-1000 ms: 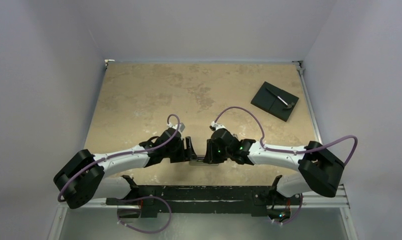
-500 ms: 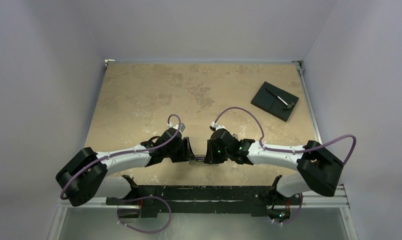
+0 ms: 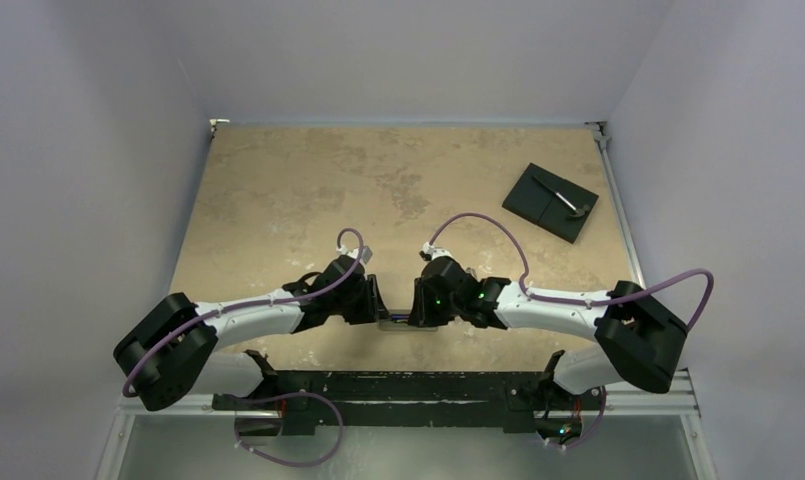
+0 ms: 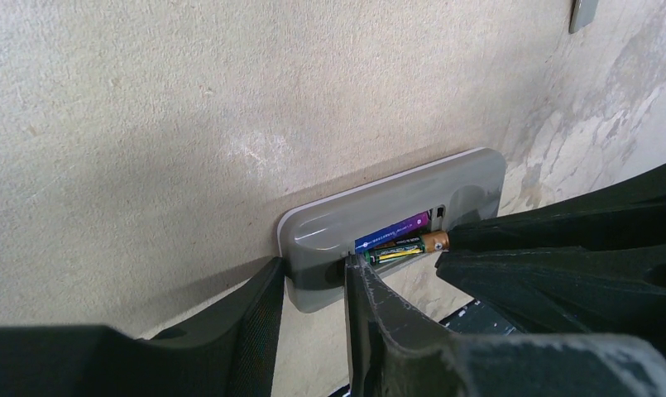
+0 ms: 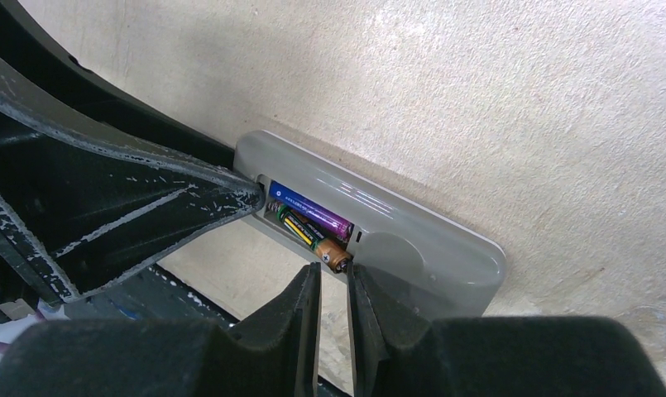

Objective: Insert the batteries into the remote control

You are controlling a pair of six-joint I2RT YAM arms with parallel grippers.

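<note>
Batteries (image 5: 313, 217), likely light, rigid and slick, lie in the remote control (image 5: 428, 248) by the near edge of the tabletop (image 3: 278, 180). The jaws of the left gripper (image 4: 313, 269) and right gripper (image 5: 333, 275) stand nearly closed, grip unclear. They seem best pinched mid-body.

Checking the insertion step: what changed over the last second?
The left gripper narrowed its fingers around the end of the remote control, its arm shifting slightly. The right gripper stayed at the copper end of the green-black battery; the remote, the purple battery and the black plate did not move.
</note>
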